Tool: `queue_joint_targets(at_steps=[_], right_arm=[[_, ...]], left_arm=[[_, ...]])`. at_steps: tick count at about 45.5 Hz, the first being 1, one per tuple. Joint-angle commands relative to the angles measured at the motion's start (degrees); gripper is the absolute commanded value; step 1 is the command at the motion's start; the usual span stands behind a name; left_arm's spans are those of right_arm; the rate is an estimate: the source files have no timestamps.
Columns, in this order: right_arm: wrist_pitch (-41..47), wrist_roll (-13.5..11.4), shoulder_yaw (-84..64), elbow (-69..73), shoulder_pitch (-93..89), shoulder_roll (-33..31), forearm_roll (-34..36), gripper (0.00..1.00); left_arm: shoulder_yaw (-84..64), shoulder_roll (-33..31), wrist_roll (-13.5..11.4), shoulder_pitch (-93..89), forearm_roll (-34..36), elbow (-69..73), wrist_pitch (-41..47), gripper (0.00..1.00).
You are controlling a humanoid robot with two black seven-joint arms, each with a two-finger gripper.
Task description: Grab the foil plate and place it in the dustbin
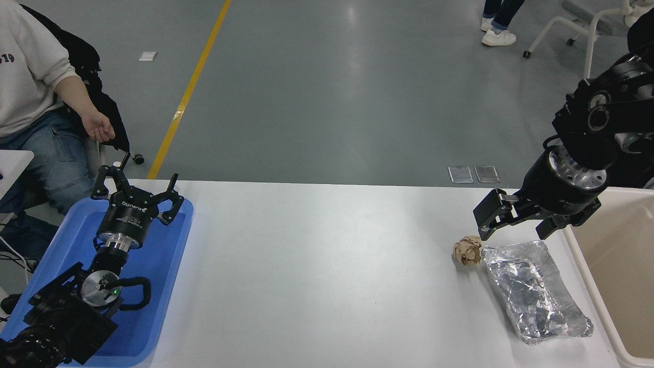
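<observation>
The foil plate (535, 291), crinkled silver and elongated, lies on the white table (327, 276) at the right, close to the dustbin. The beige dustbin (608, 276) stands at the right edge, only partly in view. My right gripper (516, 232) is open and empty, hovering high above the far end of the foil plate, its fingers spread over that end. My left gripper (137, 184) is open and parked over the blue tray at the lower left.
A small crumpled brown paper ball (467, 250) lies right beside the foil plate's far left corner. A shallow blue tray (168, 255) sits at the left. A seated person (41, 102) is at the far left, and a chair (587, 20) stands on the floor beyond.
</observation>
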Motion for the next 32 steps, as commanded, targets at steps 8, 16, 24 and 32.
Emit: queue_joint_targets(at_steps=[8, 16, 24, 32], right_arm=[[0.0, 0.0, 0.2, -1.3, -1.4, -0.2, 0.2, 1.0], [0.0, 0.1, 0.5, -1.3, -1.9, -2.7, 0.9, 1.0], [0.1, 0.2, -0.2, -1.4, -2.1, -4.3, 1.4, 1.0], [0.2, 0.2, -0.7, -1.4, -2.0, -5.1, 0.5, 1.0]], left_arm=[[0.0, 0.0, 0.0, 0.0, 0.0, 0.0, 0.0, 1.0], [0.0, 0.0, 0.0, 0.0, 0.0, 0.0, 0.0, 1.0], [0.0, 0.0, 0.0, 0.0, 0.1, 0.0, 0.0, 1.0], [0.0, 0.0, 0.0, 0.0, 0.1, 0.0, 0.0, 1.0]])
